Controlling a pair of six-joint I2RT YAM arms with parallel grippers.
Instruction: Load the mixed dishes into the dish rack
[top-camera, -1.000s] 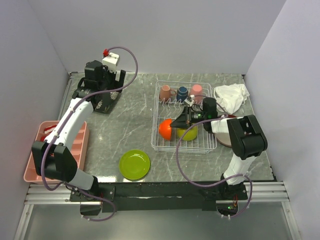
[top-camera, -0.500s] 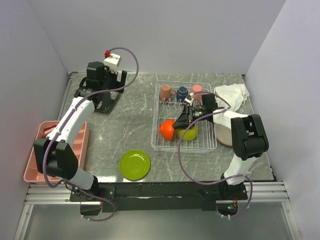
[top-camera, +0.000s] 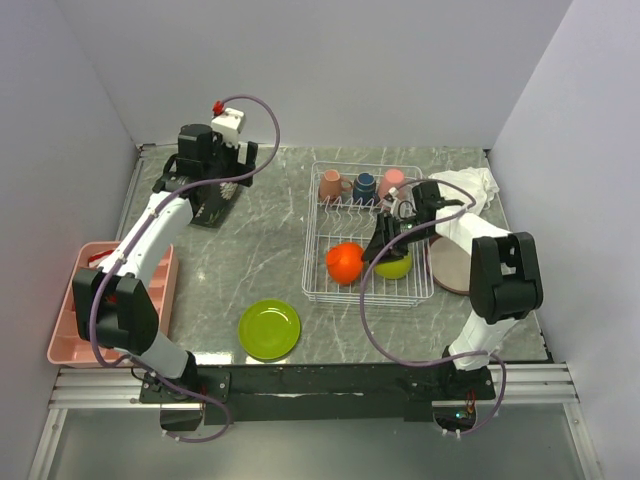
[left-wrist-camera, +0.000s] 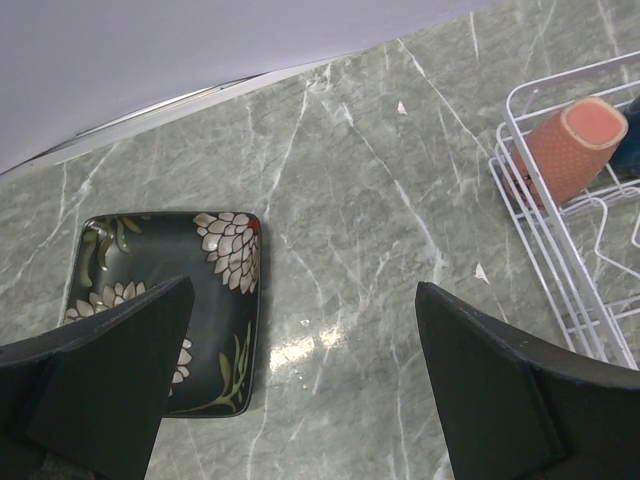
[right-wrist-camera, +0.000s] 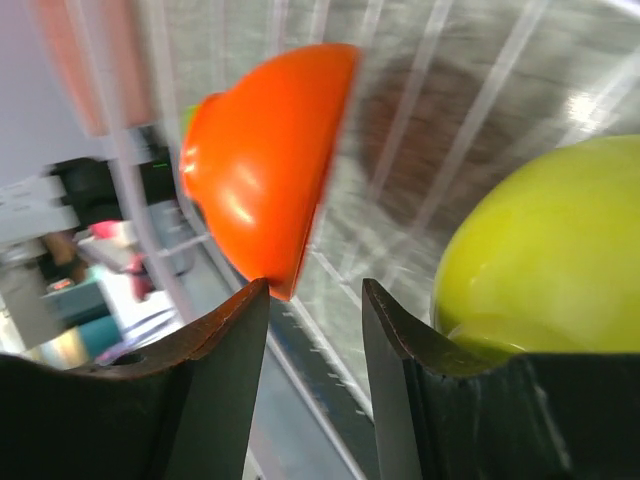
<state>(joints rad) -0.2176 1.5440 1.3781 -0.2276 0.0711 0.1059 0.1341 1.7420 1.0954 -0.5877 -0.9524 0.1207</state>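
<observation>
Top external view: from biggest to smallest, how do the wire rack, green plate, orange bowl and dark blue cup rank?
1. dish rack, by far
2. lime green plate
3. orange bowl
4. dark navy cup
No two look close enough to tie.

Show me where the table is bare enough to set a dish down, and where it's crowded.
Widest bare table: between the black floral plate and the dish rack, down to the lime green plate. A narrower strip runs along the rack's near side. Crowded: the rack's right side, with brown plate and white cloth.

Overhead, wrist close-ups; shared dish rack (top-camera: 335, 222)
</observation>
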